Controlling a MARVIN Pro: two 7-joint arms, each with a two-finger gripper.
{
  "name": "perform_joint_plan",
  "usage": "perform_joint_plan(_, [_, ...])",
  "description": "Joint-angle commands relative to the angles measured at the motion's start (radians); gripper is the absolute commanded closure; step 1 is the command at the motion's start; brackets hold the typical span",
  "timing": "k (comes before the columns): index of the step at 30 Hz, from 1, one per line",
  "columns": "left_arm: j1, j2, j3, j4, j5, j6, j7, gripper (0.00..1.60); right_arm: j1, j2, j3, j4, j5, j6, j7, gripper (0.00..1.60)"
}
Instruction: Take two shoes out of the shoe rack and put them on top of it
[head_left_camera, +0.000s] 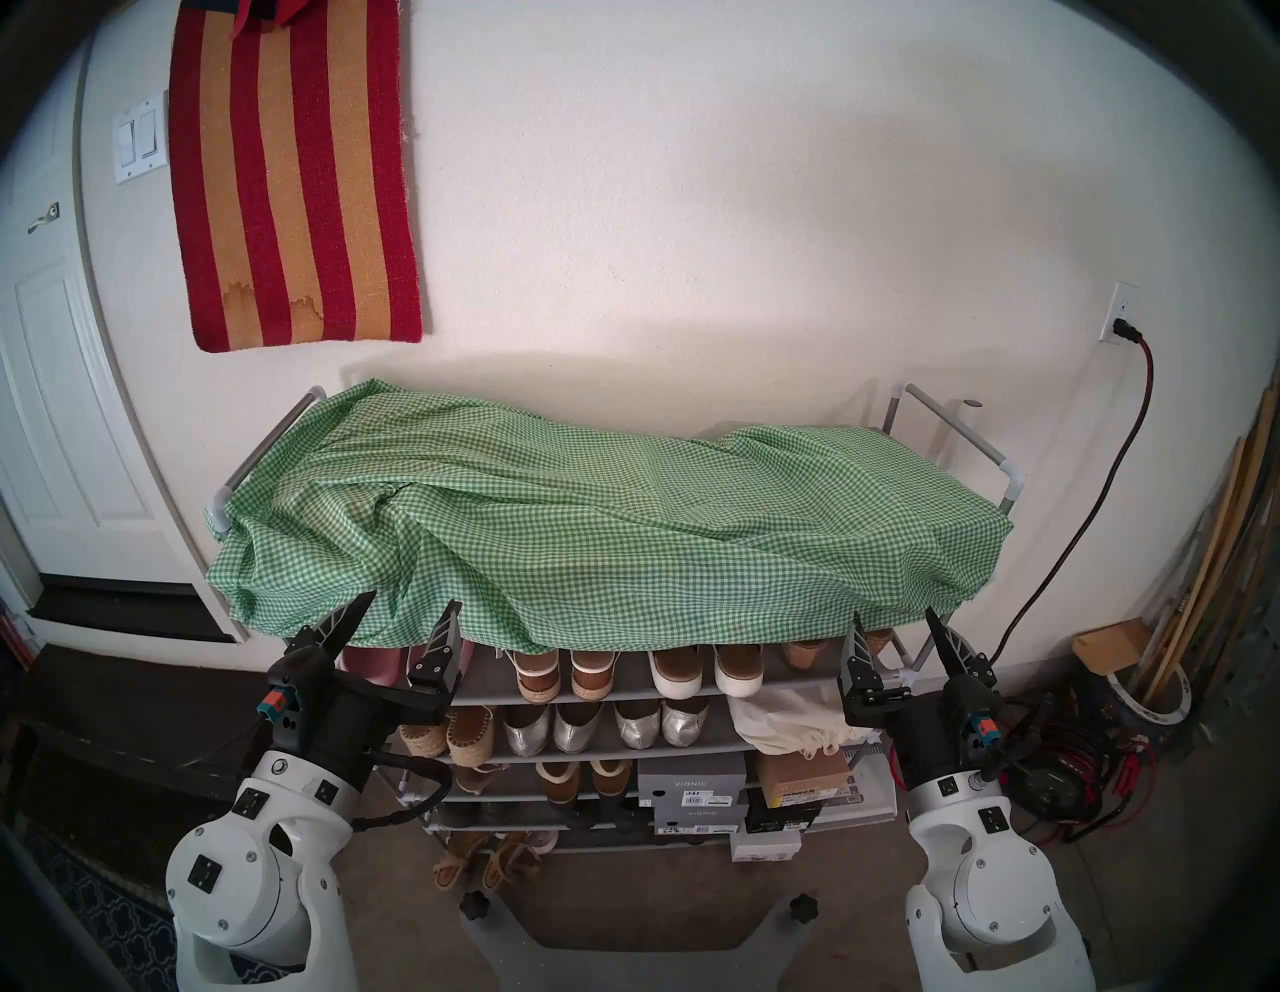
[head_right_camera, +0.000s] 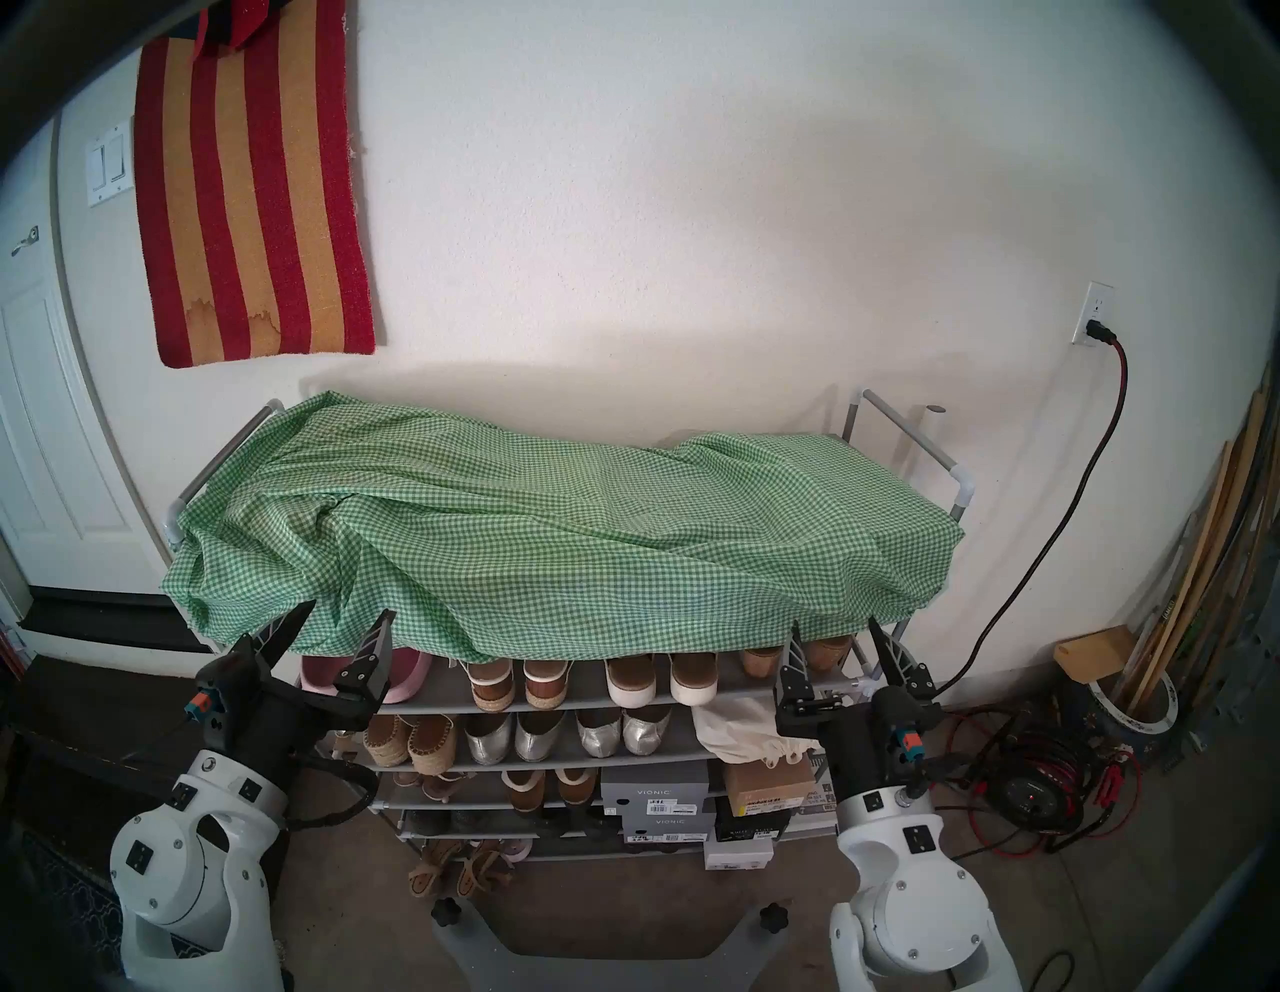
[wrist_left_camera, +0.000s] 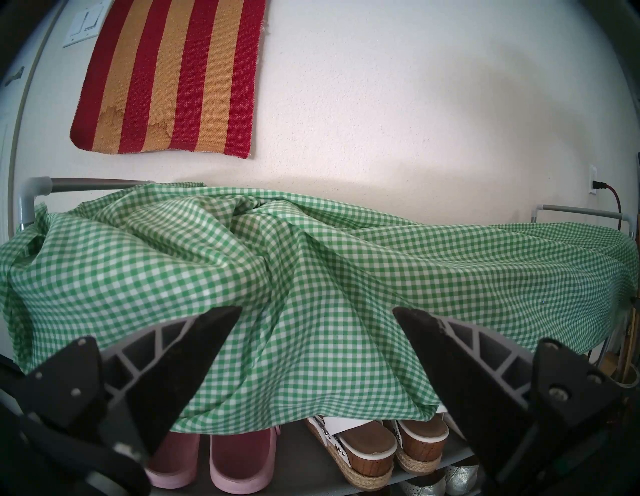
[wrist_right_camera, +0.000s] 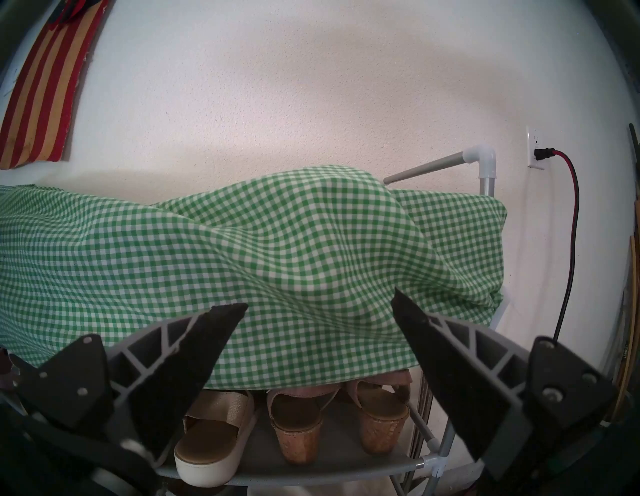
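Note:
The shoe rack (head_left_camera: 956, 433) stands against the wall, its top draped in a green gingham cloth (head_left_camera: 589, 526) that hangs over the front edge. The two wedge sandals (head_left_camera: 537, 675) with white straps, brown wedges and jute soles sit side by side on the uppermost visible shelf, heels outward, partly under the cloth. They also show in the left wrist view (wrist_left_camera: 367, 450). My left gripper (head_left_camera: 412, 599) is open and empty in front of the cloth's hem, left of the sandals. My right gripper (head_left_camera: 893, 613) is open and empty at the rack's right front corner.
On the same shelf are pink slides (wrist_left_camera: 239, 457), white chunky-soled shoes (head_left_camera: 706, 672) and cork wedges (wrist_right_camera: 381, 422). Lower shelves hold espadrilles (head_left_camera: 443, 731), silver flats (head_left_camera: 602, 724), a white bag (head_left_camera: 783, 720) and shoe boxes (head_left_camera: 692, 783). A cable reel (head_left_camera: 1060, 769) lies on the floor at right.

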Motion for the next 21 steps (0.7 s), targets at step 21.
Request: perform_joint_plan(21, [0.145, 0.001, -0.082, -0.019, -0.049, -0.039, -0.081, 0.00, -0.116, 0.032, -0.016, -0.013, 0.006, -0.054, 0.060, 0.00])
